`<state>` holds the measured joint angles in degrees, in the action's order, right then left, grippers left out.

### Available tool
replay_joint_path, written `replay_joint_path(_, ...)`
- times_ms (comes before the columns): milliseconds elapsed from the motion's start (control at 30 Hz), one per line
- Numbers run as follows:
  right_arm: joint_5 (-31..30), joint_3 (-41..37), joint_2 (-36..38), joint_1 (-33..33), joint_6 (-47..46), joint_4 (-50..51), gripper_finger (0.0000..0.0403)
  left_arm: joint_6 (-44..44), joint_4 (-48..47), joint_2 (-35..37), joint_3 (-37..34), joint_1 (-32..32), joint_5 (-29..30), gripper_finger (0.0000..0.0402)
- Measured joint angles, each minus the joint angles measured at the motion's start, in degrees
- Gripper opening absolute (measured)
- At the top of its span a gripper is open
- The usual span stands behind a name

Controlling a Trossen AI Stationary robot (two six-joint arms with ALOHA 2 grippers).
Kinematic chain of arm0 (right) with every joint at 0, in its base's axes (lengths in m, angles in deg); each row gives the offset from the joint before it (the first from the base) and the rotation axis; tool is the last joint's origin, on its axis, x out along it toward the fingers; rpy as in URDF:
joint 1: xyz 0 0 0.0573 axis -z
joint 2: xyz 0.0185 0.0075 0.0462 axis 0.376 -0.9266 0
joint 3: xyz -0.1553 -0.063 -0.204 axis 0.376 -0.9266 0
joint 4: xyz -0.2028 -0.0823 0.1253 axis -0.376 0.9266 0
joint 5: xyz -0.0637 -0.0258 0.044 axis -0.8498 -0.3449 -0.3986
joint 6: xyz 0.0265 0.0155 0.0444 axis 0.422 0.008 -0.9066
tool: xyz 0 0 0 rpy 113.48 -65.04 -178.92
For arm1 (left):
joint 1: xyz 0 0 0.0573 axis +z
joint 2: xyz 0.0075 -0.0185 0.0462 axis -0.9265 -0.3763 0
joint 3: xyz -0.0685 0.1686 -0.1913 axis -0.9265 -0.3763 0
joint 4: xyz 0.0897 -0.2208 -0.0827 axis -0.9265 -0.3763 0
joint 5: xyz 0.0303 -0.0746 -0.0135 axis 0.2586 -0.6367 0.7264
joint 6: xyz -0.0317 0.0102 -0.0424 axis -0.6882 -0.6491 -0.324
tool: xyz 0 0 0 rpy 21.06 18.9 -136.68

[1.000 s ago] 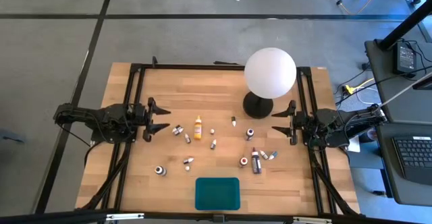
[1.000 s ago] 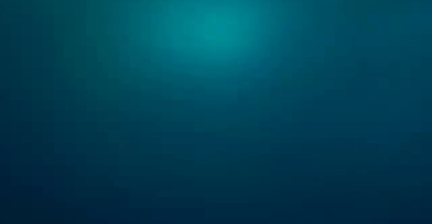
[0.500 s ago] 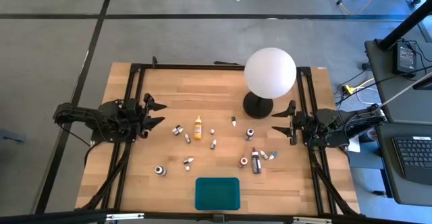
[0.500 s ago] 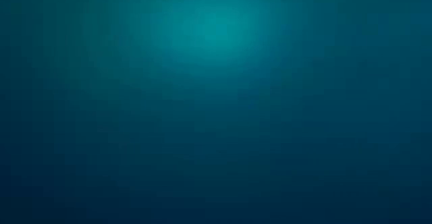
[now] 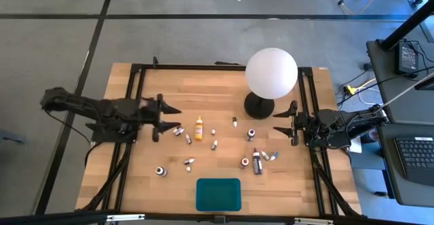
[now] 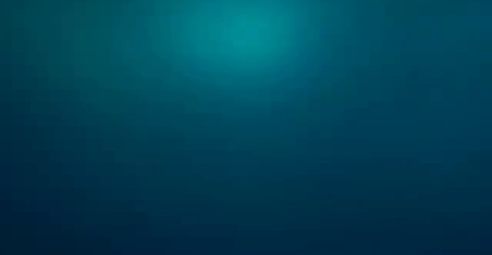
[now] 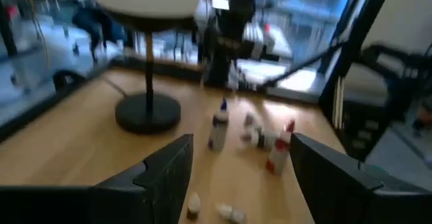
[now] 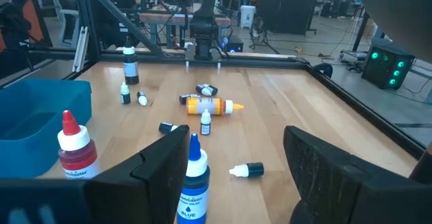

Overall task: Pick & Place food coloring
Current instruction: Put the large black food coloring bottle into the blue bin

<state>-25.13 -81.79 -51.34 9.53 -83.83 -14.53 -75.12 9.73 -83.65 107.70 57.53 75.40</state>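
the teal tray (image 5: 218, 194) is seen at the bottom centre of the high view, near the table's front edge, and nothing is seen inside it. above it in the frame, the food coloring is scattered across the middle of the wooden table (image 5: 203, 89): a dark purple bottle (image 5: 256, 161) lies with its long axis running up and down the frame beside a red pot (image 5: 244, 162), and a dark pot (image 5: 161, 171) stands toward the lower left. the yellow bottle (image 5: 199, 128) lies flat at the centre, its long axis up and down the frame, its yellow tip toward the top; in the right wrist view it (image 8: 209, 105) lies crosswise. the left gripper (image 5: 169, 118) is held at centre left with its fingers spread apart, empty, a small white-capped bottle (image 5: 179, 131) lying just beyond the lower fingertip and the yellow bottle a little further right. the right gripper (image 5: 277, 123) is held at the right edge, fingers apart, empty, well apart from the bottles. the white globe lamp (image 5: 270, 73) stands at upper right. the low view shows only teal.
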Motion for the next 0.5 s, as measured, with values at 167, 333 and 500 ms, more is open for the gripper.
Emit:
replay_joint_path(167, 0.00, 0.00, 0.00, 0.00, -0.13, 0.01, 0.0243, -5.68, -15.85, -15.66, 15.59, -4.84, -0.92, 0.0241)
replay_joint_path(333, 0.00, -0.01, 0.00, 0.00, -0.10, 0.02, 0.0243, -19.66, -35.64, -28.36, 29.07, -9.37, -1.02, 0.0241)
replay_joint_path(500, 0.00, -0.01, 0.00, 0.00, -0.08, 0.01, 0.0243, -37.49, -48.56, -37.34, 35.52, -13.87, -4.00, 0.0241)
